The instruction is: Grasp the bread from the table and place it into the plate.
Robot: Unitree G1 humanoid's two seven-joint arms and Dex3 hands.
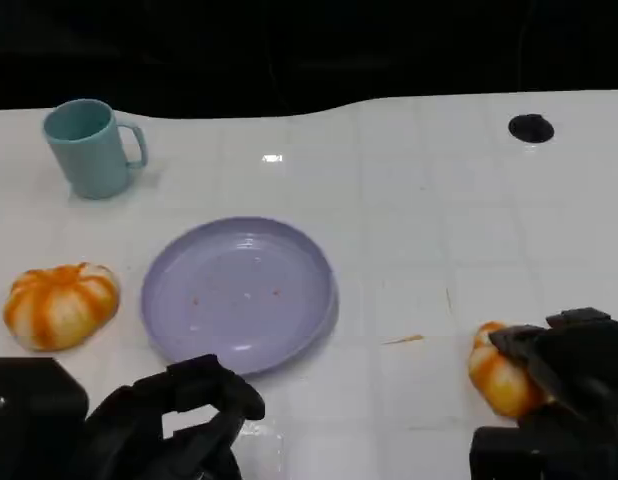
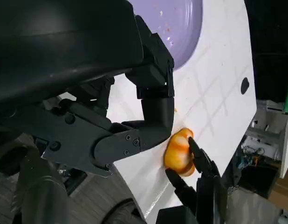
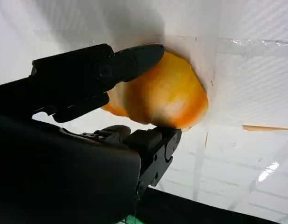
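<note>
Barely begun: bread not yet gripped, plate waiting.
Right hand (image 1: 564,385) straddles bread (image 1: 497,378) on the table (image 1: 439,230); purple plate (image 1: 239,292) holds none.

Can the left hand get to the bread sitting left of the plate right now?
Probably yes. The left hand is shut and holds nothing, and bare table lies between it and that bread beside the plate.

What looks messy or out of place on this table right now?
Little stands out. The purple plate has small orange-brown specks inside, and a thin orange smear marks the table between the plate and the bread at the right hand. The teal mug stands upright.
</note>
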